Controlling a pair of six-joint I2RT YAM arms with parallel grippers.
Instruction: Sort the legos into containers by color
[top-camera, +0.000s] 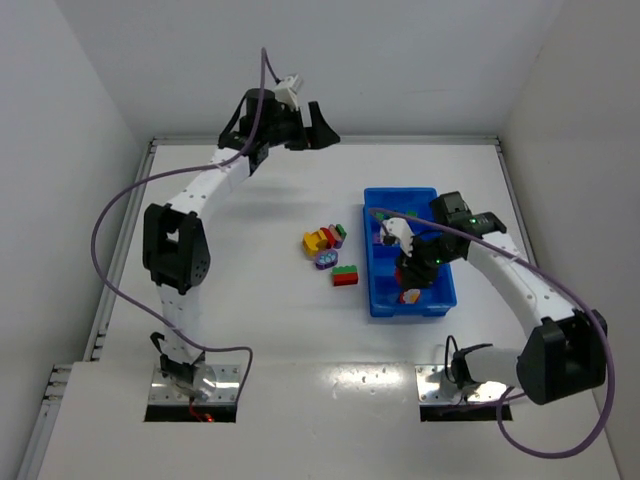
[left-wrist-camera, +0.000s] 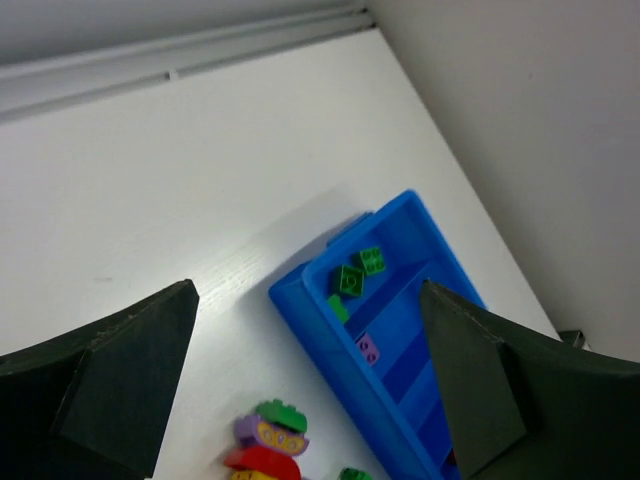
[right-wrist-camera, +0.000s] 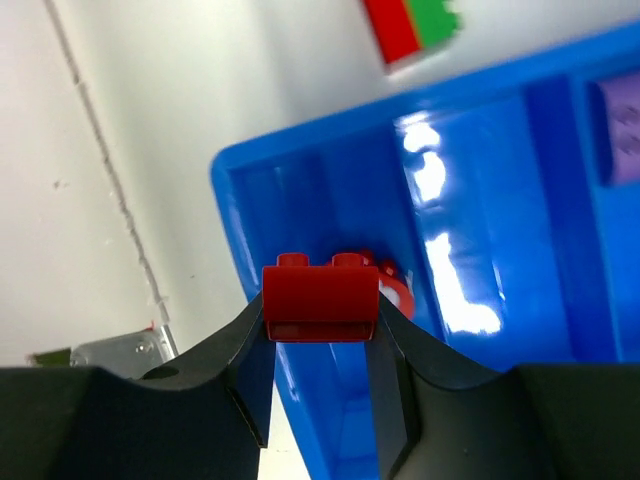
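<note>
Clamps red brick (right-wrist-camera: 320, 298) in right gripper (right-wrist-camera: 320, 322) above blue tray's (right-wrist-camera: 250, 200) near-end compartment, over another red piece (right-wrist-camera: 397, 287), likely for colour match. Parks left gripper (left-wrist-camera: 308, 330) wide apart, high near far edge, out of the way. Shows remaining legos (top-camera: 330, 250) loose on table (top-camera: 250, 300) left of tray

Left arm (top-camera: 200, 190) reaches past the blue tray's (top-camera: 374, 300) far-left corner, left hand (left-wrist-camera: 305, 330) spread wide, empty. Right arm (top-camera: 510, 280) bends over the tray's near end, right hand (right-wrist-camera: 320, 312) pinching a red brick (right-wrist-camera: 320, 292).
</note>
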